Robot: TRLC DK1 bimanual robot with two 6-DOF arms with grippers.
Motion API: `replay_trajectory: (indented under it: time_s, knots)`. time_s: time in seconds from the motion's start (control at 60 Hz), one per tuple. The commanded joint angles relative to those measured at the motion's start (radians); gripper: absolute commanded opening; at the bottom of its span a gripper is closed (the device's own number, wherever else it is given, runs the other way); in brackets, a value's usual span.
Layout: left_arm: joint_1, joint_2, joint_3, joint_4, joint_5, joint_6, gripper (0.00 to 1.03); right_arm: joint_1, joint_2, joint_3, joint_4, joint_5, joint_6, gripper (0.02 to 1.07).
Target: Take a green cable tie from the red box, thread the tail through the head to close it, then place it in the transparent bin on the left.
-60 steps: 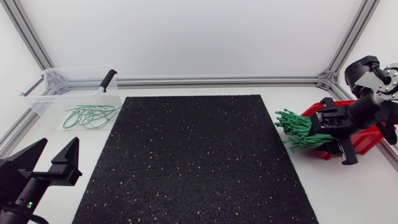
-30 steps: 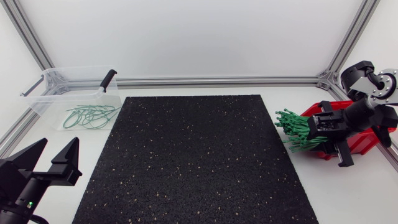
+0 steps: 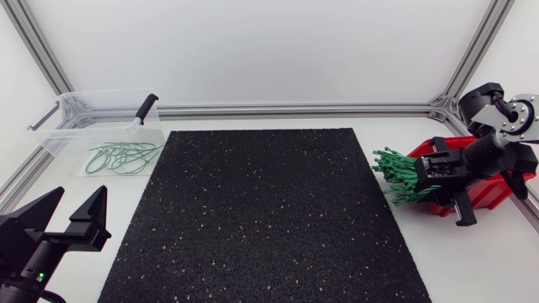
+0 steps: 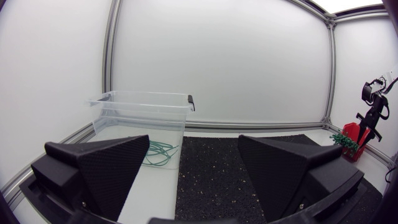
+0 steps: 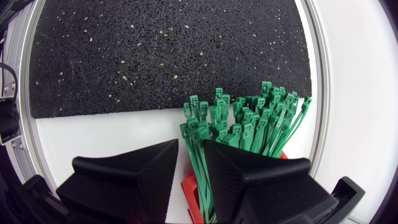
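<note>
Partway through the job, as I judge it: some of the green cable ties are in the bin already, but for the next one picking, threading and dropping into the bin all remain. The right gripper sits down in the bundle at the box's mouth; whether it pinches a tie I cannot tell. The ties are thin, straight strips with square heads, fanned over the box edge toward the black mat. The left gripper rests spread wide near the transparent bin, which holds looped green ties.
</note>
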State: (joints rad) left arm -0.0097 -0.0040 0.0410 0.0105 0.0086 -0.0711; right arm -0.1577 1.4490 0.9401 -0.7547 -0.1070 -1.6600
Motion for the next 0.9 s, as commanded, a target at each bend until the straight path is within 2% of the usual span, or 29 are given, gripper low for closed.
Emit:
replay_trajectory:
  time_s: [0.0,0.133,0.183,0.45,0.5,0.633,0.7,0.883]
  knots:
    - [-0.004,-0.002,-0.039,-0.02,-0.004,-0.012,0.99,0.006,0.014,-0.014,-0.002,0.003,0.011,0.34]
    - [-0.004,-0.002,-0.039,-0.02,-0.004,-0.012,0.99,0.006,0.016,-0.004,-0.009,0.003,0.017,0.34]
    - [-0.004,-0.002,-0.041,-0.018,-0.004,-0.012,0.99,0.006,0.017,0.0,-0.014,0.001,0.02,0.28]
    - [-0.006,-0.002,-0.041,-0.02,-0.004,-0.012,0.99,-0.002,0.027,0.006,-0.015,0.004,0.023,0.25]
    - [-0.006,-0.002,-0.039,-0.02,-0.004,-0.012,0.99,-0.003,0.028,0.008,-0.017,0.003,0.023,0.18]
    - [-0.006,-0.002,-0.041,-0.018,-0.004,-0.012,0.99,-0.014,0.03,0.011,-0.021,0.001,0.02,0.16]
    - [-0.006,-0.002,-0.041,-0.02,-0.004,-0.012,0.99,-0.019,0.022,0.014,-0.021,-0.007,0.017,0.07]
    - [-0.006,0.001,-0.041,-0.02,-0.004,-0.012,0.99,-0.026,0.004,0.016,-0.026,-0.013,0.016,0.08]
